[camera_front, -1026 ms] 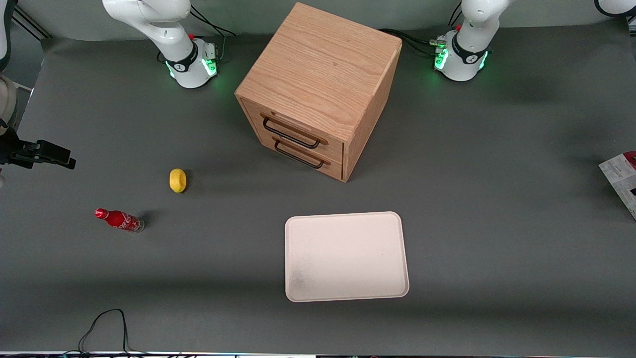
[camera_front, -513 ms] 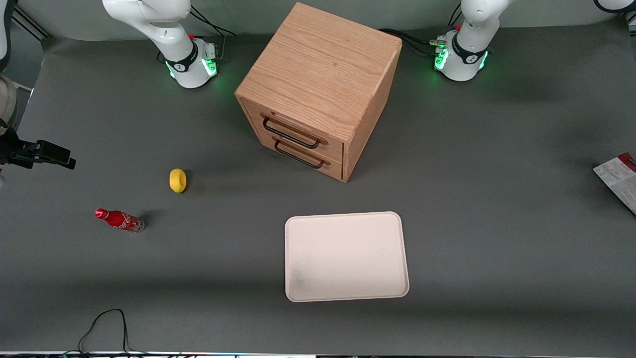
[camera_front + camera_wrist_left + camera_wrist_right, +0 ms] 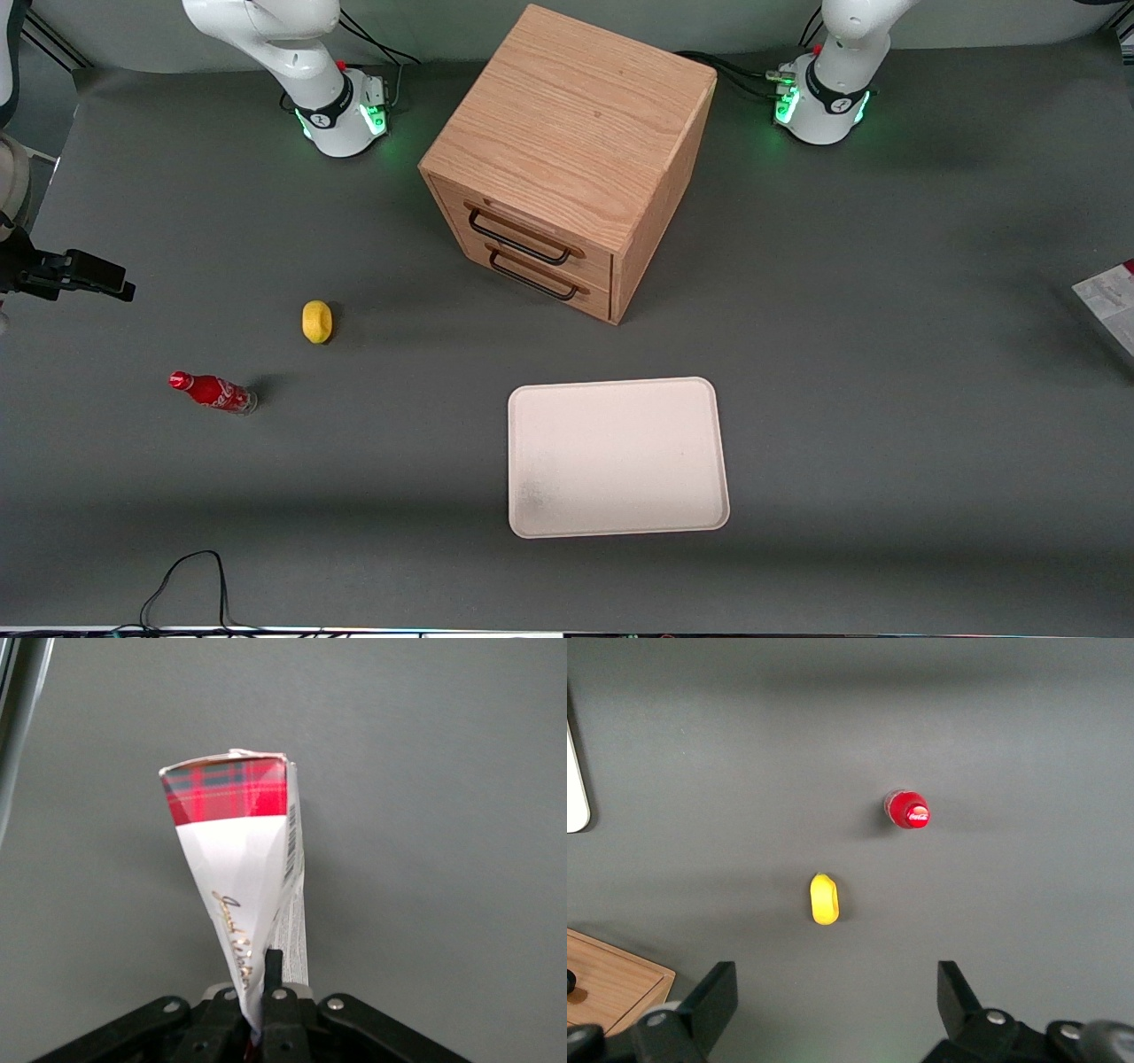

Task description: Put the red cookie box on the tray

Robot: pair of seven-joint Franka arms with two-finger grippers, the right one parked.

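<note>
My end effector [image 3: 261,997] pinching the thin red-tartan and white cookie box [image 3: 244,877] above matte grey worktop [image 3: 886,399], well apart from the smooth cream tray [image 3: 617,457].

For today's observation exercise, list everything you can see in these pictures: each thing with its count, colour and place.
red cookie box: one, red tartan and white, held off the table at the working arm's end.
tray: one, cream-white, nearer the front camera than the cabinet.
cabinet: one, light wood, two drawers, mid-table.
lemon: one, yellow, toward the parked arm's end.
cola bottle: one, red, beside the lemon, nearer the camera.
cable: one, black, at the table's near edge.
end effector: one, black, shut on the box's lower edge.
</note>
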